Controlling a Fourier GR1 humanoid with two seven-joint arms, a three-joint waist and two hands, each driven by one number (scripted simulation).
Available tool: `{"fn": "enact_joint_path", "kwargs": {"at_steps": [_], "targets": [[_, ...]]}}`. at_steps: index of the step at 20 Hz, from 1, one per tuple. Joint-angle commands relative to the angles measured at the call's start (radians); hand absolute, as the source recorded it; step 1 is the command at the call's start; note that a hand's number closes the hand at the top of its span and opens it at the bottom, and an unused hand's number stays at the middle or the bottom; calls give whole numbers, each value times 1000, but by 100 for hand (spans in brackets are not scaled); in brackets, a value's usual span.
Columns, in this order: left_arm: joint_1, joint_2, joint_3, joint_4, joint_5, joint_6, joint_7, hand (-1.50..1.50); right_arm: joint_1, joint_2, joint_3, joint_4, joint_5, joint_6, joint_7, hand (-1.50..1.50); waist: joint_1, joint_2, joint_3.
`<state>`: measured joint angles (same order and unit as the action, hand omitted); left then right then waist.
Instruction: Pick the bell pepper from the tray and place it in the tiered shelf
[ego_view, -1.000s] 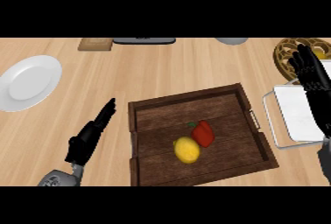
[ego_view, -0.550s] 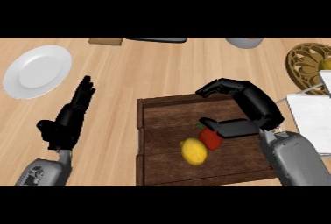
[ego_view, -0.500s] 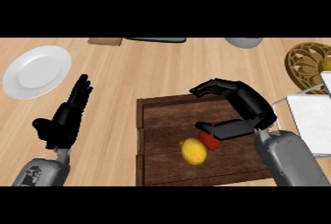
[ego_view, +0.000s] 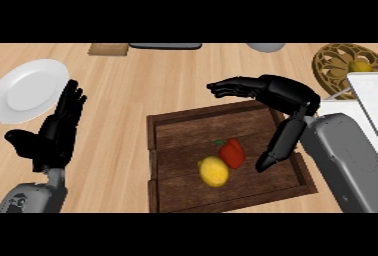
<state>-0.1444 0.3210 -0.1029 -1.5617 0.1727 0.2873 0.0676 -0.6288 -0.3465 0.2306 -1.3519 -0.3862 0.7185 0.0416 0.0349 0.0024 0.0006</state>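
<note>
A red bell pepper (ego_view: 232, 152) lies in the dark wooden tray (ego_view: 177, 130), touching a yellow lemon (ego_view: 213, 171) at its lower left. My right hand (ego_view: 284, 97) hovers over the tray's right half, open, fingers stretched left above the far rim and thumb pointing down just right of the pepper, apart from it. My left hand (ego_view: 55, 132) rests open, fingers up, on the counter left of the tray. The white tiered shelf (ego_view: 362, 92) shows at the right edge, partly hidden by my right forearm.
A white plate (ego_view: 29, 90) lies at the far left. A woven round basket (ego_view: 347, 60) holding a yellow fruit sits at the back right. A grey bowl (ego_view: 264, 47), a dark flat thing (ego_view: 166, 45) and a wooden board (ego_view: 108, 48) line the back edge.
My right hand came from beside the shelf to over the tray. Since half a second ago it has spread wider, and its thumb now hangs right of the pepper. The view shifted slightly.
</note>
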Motion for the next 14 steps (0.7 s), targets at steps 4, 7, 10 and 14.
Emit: {"fn": "enact_joint_path", "kwargs": {"at_steps": [4,7,10,14], "targets": [[28,5,21,-18,0,11,20,0,-154,-142,98,-148,90,198,97,-150,-28,-10,-2],[48,20,24,-54,4,-1,22,0,-179,-141,162,-285,306,130,96,-150,-23,-14,-1],[53,-24,-1,-53,-26,44,15,0,-222,-151,218,-367,399,125,169,-150,-32,-12,-1],[63,-28,-17,-92,-40,45,51,0,-168,-93,318,-424,553,73,251,-150,-31,-7,0]]}}
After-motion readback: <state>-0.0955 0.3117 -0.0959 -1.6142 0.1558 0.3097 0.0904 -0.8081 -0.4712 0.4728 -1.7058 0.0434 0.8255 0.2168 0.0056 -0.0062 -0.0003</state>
